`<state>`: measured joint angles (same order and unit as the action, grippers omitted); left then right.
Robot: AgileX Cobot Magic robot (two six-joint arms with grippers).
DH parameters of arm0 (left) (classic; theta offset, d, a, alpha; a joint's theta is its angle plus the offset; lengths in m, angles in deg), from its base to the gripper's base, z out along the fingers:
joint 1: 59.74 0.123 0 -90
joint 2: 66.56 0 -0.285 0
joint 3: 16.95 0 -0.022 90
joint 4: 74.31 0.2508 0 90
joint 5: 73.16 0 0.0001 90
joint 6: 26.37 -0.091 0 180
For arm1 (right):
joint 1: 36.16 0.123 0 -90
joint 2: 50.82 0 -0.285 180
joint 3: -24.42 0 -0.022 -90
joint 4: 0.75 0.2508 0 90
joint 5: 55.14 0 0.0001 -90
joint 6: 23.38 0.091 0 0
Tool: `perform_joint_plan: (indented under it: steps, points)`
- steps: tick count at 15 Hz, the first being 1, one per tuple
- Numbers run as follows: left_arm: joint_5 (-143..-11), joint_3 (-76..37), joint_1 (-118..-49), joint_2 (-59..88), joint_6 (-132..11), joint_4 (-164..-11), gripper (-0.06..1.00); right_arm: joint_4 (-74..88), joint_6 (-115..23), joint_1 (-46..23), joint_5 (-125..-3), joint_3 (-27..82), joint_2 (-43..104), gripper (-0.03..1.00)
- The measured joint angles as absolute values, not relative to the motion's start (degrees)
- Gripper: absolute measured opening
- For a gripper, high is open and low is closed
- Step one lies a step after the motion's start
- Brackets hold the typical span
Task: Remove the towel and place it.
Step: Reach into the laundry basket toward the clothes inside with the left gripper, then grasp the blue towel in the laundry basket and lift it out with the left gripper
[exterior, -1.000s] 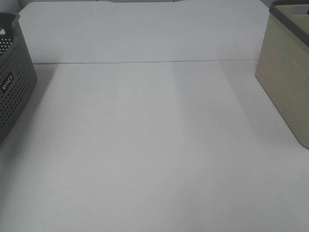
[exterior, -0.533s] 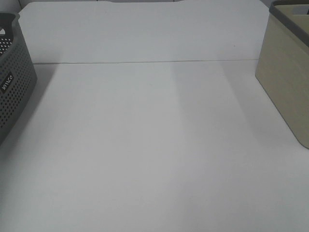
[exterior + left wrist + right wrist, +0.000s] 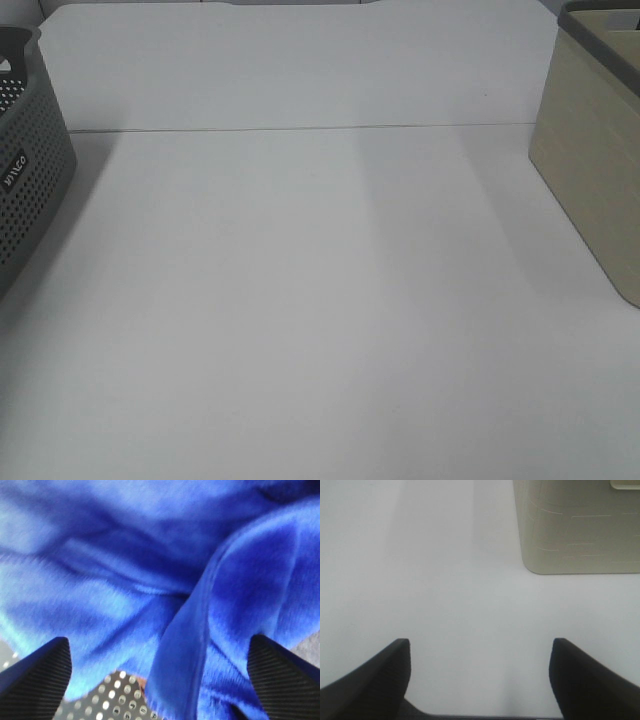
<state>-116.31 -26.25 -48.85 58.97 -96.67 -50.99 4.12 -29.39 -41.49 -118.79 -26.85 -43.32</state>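
The towel (image 3: 150, 570), royal-blue and plush, lies crumpled and fills the left wrist view, with a stitched fold running down its middle. My left gripper (image 3: 160, 680) hangs open right over it, both dark fingers spread wide to either side of the fold, and the perforated grey basket floor (image 3: 117, 700) shows beneath the cloth. My right gripper (image 3: 480, 680) stands open above the bare white table, holding nothing. Neither arm nor the towel shows in the exterior high view.
A dark grey perforated basket (image 3: 25, 160) stands at the table's left edge. A beige bin (image 3: 595, 170) with a grey rim stands at the right edge and appears as the beige bin (image 3: 575, 525) ahead of the right gripper. The white table (image 3: 310, 300) lies between them.
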Motion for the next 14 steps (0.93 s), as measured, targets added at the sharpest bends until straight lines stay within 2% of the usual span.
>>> perform_joint_plan:
  steps: [3, 6, 8, 9, 10, 12, 14]
  points:
    - [-115.5, -26.4, -49.4, 59.8, -96.7, -51.0, 0.85, 4.1, -29.4, -41.5, -118.8, -26.8, -43.3, 0.76]
    - [-115.2, -26.4, -49.4, 59.8, -96.7, -51.0, 0.7, 4.1, -29.4, -41.5, -118.8, -26.8, -43.3, 0.76]
    - [-115.2, -26.4, -49.4, 59.8, -96.7, -51.1, 0.58, 4.1, -29.4, -41.5, -118.8, -26.8, -43.3, 0.76]
    - [-115.8, -26.4, -49.4, 59.8, -96.7, -51.3, 0.41, 4.1, -29.4, -41.5, -118.8, -26.8, -43.3, 0.76]
    - [-116.1, -26.4, -49.4, 59.8, -96.7, -51.4, 0.35, 4.1, -29.4, -41.5, -118.8, -26.8, -43.3, 0.76]
    - [-116.5, -26.4, -49.4, 59.8, -96.7, -52.1, 0.15, 4.1, -29.4, -41.5, -118.8, -26.8, -43.3, 0.76]
    - [-117.3, -26.4, -49.4, 59.8, -96.7, -53.2, 0.08, 4.1, -29.4, -41.5, -118.8, -26.8, -43.3, 0.76]
